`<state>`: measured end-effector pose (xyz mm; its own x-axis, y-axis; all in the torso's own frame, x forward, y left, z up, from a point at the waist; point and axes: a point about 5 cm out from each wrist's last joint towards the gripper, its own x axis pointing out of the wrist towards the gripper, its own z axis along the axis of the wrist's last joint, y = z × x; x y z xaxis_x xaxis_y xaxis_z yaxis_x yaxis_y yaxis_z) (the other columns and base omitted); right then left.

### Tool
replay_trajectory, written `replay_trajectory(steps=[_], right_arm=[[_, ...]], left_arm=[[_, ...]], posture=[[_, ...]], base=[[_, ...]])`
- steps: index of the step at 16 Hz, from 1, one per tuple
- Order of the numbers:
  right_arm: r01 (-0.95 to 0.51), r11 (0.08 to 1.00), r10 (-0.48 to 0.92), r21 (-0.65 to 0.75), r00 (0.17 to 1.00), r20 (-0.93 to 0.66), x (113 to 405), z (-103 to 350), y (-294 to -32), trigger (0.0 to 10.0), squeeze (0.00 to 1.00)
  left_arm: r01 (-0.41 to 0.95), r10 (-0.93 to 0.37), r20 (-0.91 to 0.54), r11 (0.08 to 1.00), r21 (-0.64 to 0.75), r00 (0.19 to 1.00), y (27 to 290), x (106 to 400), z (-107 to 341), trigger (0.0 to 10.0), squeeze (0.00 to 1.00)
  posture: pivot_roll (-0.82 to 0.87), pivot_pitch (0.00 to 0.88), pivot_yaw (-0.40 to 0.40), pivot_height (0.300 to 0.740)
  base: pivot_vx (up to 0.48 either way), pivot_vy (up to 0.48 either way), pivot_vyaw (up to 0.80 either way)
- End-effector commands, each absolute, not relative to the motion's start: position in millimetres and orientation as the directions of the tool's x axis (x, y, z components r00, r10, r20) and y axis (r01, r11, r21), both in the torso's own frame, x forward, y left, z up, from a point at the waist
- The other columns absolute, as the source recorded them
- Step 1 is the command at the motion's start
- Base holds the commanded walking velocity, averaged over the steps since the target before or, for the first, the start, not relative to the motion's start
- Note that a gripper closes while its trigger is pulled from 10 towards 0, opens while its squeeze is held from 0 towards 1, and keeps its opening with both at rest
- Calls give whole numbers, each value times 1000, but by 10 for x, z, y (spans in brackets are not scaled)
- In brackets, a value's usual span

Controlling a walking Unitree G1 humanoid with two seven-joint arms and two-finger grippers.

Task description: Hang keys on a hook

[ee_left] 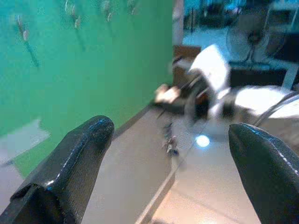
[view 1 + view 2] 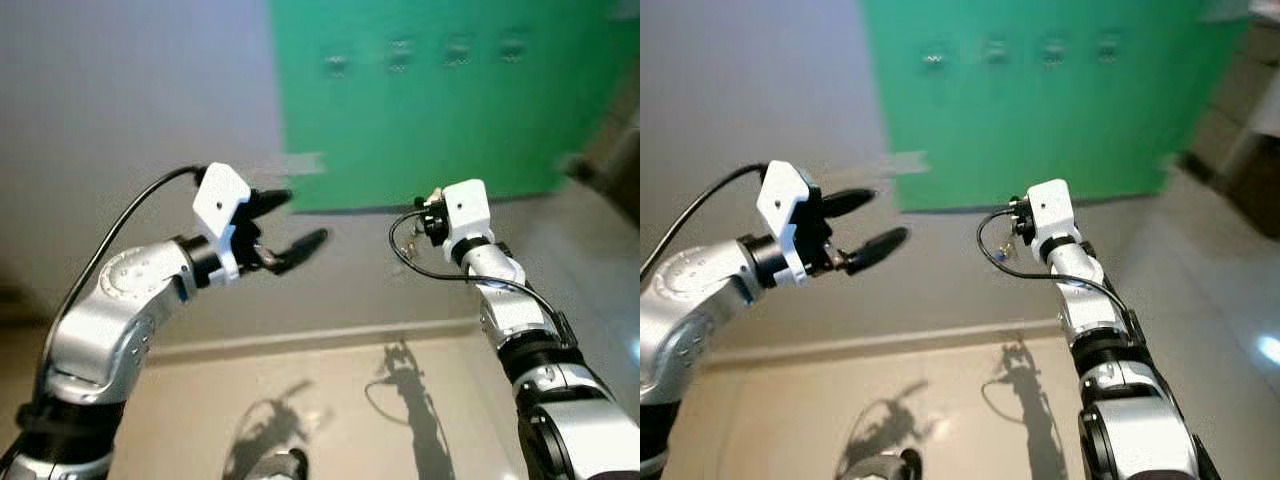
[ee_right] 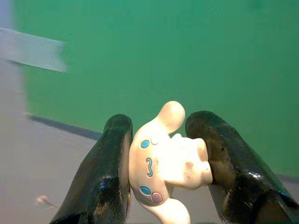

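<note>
Clamped between the right gripper point(image 3: 161, 158) fingers, a white cartoon keychain figure point(image 3: 166, 165) with keys point(image 1: 170, 142) dangling below is held well short of the green wall point(image 2: 420, 100), whose row of hooks point(image 2: 400, 50) waits unused. Left gripper point(image 2: 290, 225) hovers spread, empty. Hanging remains; nothing blocks the approach.

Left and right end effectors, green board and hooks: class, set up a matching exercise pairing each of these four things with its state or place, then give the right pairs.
Column one:
1. left end effector
2. right end effector
3. green board
4. hooks

Column two:
A. in a row high on the board
B. shut on a white charm
C. open, holding nothing
D. on the wall ahead of the robot

Pairs: 1-C, 2-B, 3-D, 4-A
</note>
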<state>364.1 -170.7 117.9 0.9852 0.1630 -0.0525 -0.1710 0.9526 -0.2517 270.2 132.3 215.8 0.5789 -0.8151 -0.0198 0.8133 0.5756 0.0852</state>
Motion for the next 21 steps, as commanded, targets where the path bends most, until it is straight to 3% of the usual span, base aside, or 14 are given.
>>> replay_trajectory(steps=[1, 3, 6, 14, 17, 20, 21], right_arm=[[-178, 949, 178, -261, 984, -26, 3688, 1258, -1677, 10000, 0], [-168, 951, 166, -259, 986, -31, 3680, 1226, -1687, 10000, 0], [-161, 954, 156, -251, 987, -41, 3648, 1146, -1654, 10000, 0], [-159, 955, 151, -249, 987, -48, 3609, 1069, -1632, 10000, 0], [-118, 967, 115, -227, 993, -25, 3580, 1063, -1658, 10000, 0], [-123, 969, 120, -214, 992, -29, 3533, 1001, -1631, 10000, 0], [-125, 970, 121, -208, 992, -31, 3515, 978, -1612, 10000, 0]], left_arm=[[821, -823, -8, 565, 81, 568, 1333, 2699, 2225, 10000, 0], [702, -706, -11, 703, 117, 708, 1410, 2915, 2151, 10000, 0], [533, -535, -15, 838, 115, 845, 1465, 3127, 2018, 10000, 0], [416, -417, -16, 904, 94, 909, 1407, 3222, 1791, 10000, 0], [103, -104, -94, 995, -11, 990, 1700, 3346, 1387, 10000, 0], [68, -69, -144, 998, -14, 987, 1746, 3299, 1088, 10000, 0], [40, -53, -161, 995, -86, 985, 1759, 3258, 941, 10000, 0]], posture=[[-34, 0, 48, 740], [-39, 0, 54, 740], [-47, 0, 62, 740], [-71, 0, 70, 740], [-80, 0, 75, 740], [-86, 0, 75, 740], [-93, 0, 75, 740]], base=[[0, 0, 506], [0, 0, 509], [0, 0, 506], [0, 0, 490], [0, 0, 160], [0, 0, 0], [0, 0, 0]])
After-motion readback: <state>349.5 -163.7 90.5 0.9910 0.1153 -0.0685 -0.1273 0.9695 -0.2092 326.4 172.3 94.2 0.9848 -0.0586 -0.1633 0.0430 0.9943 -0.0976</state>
